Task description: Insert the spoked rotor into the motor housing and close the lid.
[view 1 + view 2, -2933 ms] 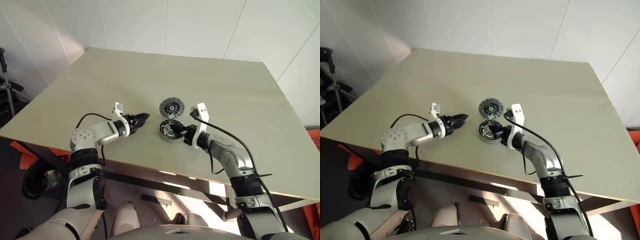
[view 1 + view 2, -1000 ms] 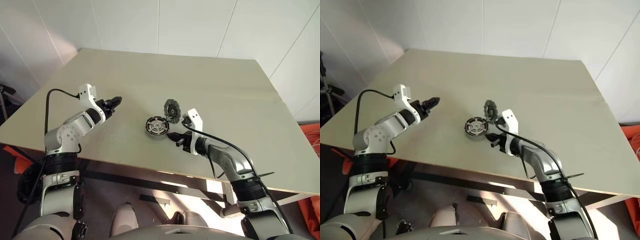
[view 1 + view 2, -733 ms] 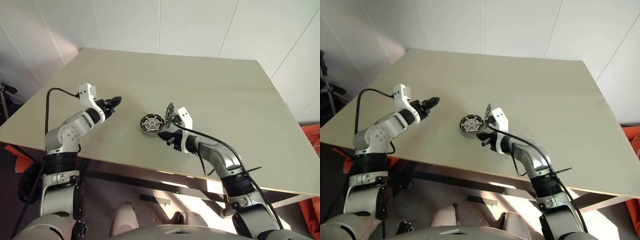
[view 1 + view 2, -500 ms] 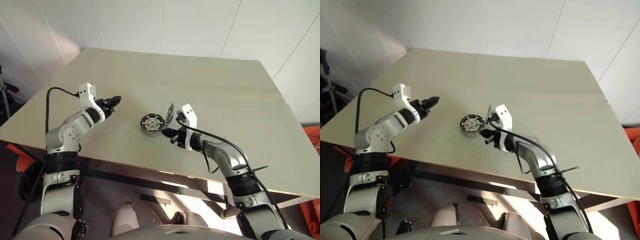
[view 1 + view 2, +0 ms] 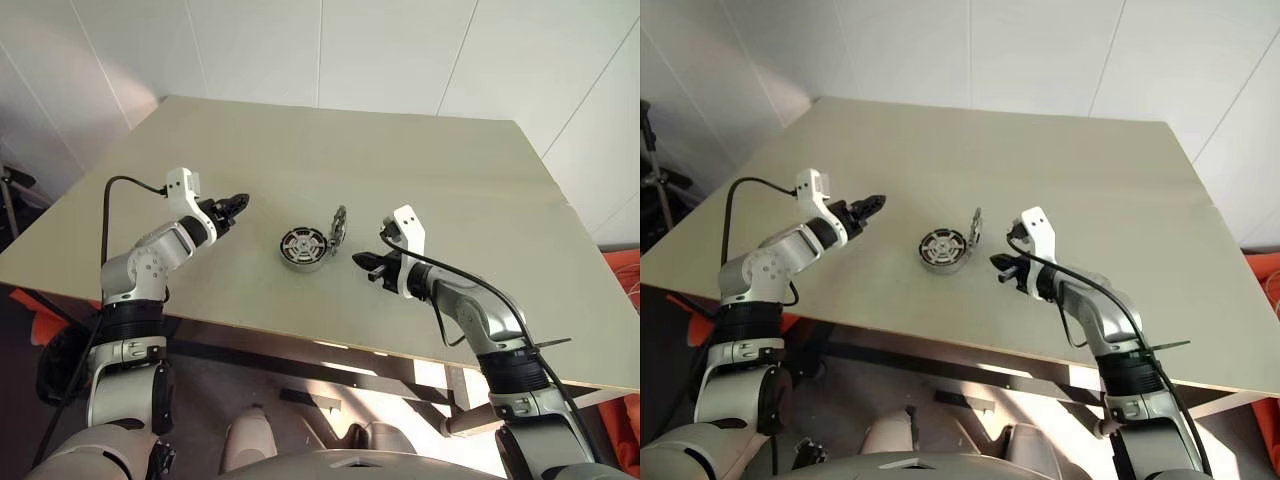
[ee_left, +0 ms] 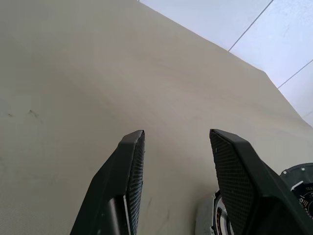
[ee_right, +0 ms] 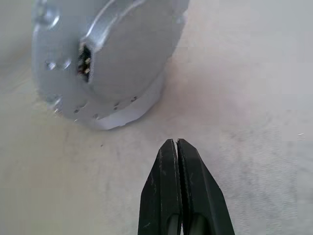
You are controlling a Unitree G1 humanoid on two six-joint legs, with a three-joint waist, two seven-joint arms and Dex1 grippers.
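Our arms are silver-grey with black joint bands; a black cable loops along each. White brackets top both wrists, and each claw (image 5: 236,203) (image 5: 362,262) has black, textured fingers (image 6: 128,171).

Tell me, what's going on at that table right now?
Left gripper open, empty. Right gripper shut, empty, beside the motor housing. Spoked rotor in the housing. Lid on edge against it, not closed. Nothing in the way.
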